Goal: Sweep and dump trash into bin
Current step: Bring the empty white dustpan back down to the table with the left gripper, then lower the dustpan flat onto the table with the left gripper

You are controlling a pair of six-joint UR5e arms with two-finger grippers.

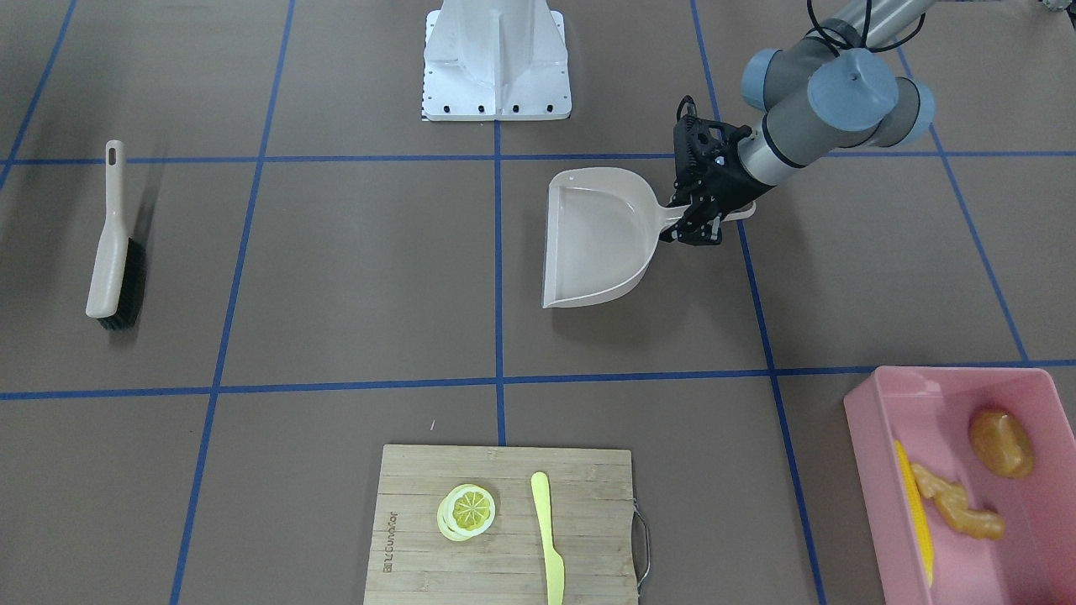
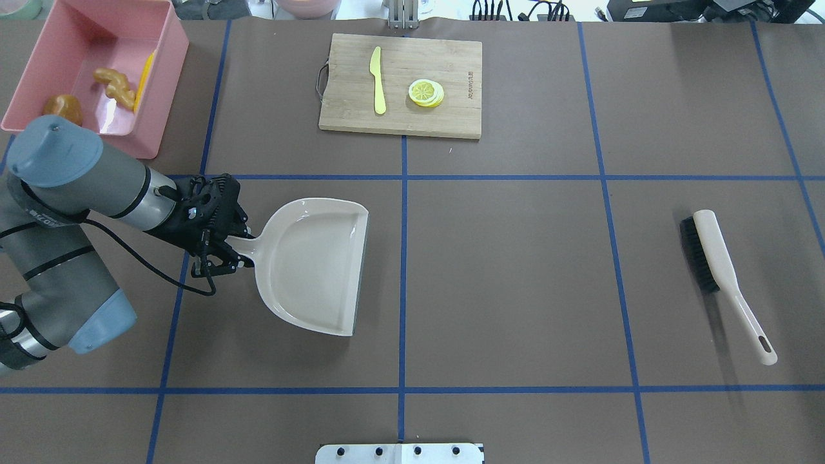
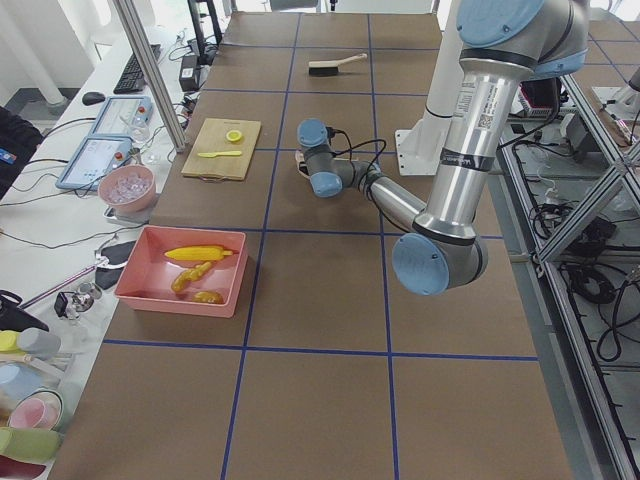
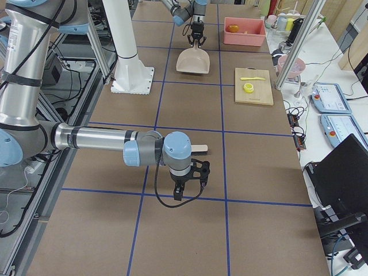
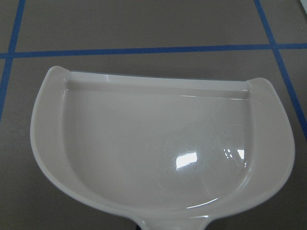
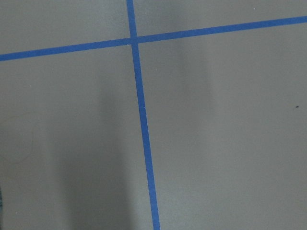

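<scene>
A brown table (image 2: 515,290) gridded with blue tape. Nearest the robot, the left gripper (image 2: 233,250) clamps the handle of one beige dustpan (image 2: 316,264). The right gripper (image 4: 183,187) is open. One brush (image 2: 722,270) lies well apart. Farthest are one cutting board (image 2: 445,109) with one lemon slice (image 2: 425,92) and one knife (image 2: 378,80), and one pink bin (image 2: 169,90) holding three trash pieces: corn cob (image 2: 145,80), ginger root (image 2: 115,86), orange-brown lump (image 2: 62,107).

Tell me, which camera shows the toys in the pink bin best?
The left side view: the corn, ginger and orange lump lie clear and whole in the bin. Front and overhead show the corn partly hidden, the right side view hides more still. The wrist cameras miss them: the left sees only the dustpan.
</scene>
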